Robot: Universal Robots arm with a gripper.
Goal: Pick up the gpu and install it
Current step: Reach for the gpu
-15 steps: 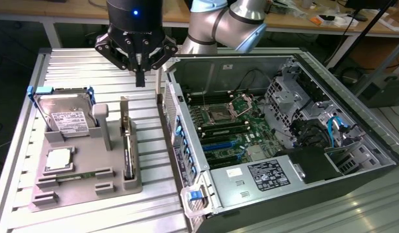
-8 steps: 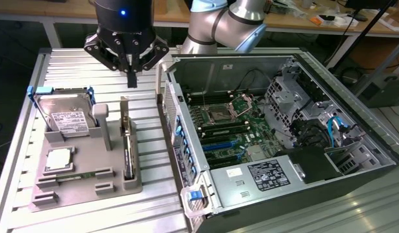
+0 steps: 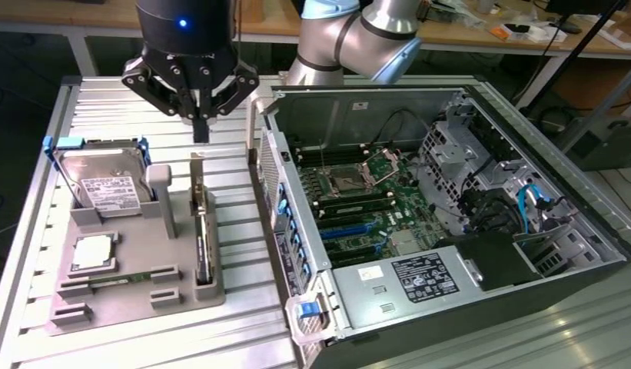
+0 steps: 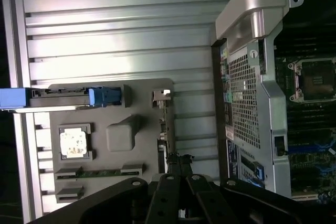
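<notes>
Hovering the hand (image 3: 200, 137), pressed together on nothing, just above the end of the gpu (image 3: 201, 246) lying farther back in the exterior view, apart from it as far as can be told. Finding the gpu set upright on its long edge in the slot along the grey holder's (image 3: 131, 304) side nearest the open computer case (image 3: 479, 327), motherboard (image 3: 366, 200) exposed, with the hard drive (image 3: 105, 184) in its blue caddy, a processor chip (image 3: 93, 254) and a green memory stick (image 3: 121, 278) seated in the same holder on the ribbed tabletop (image 3: 238, 254).
</notes>
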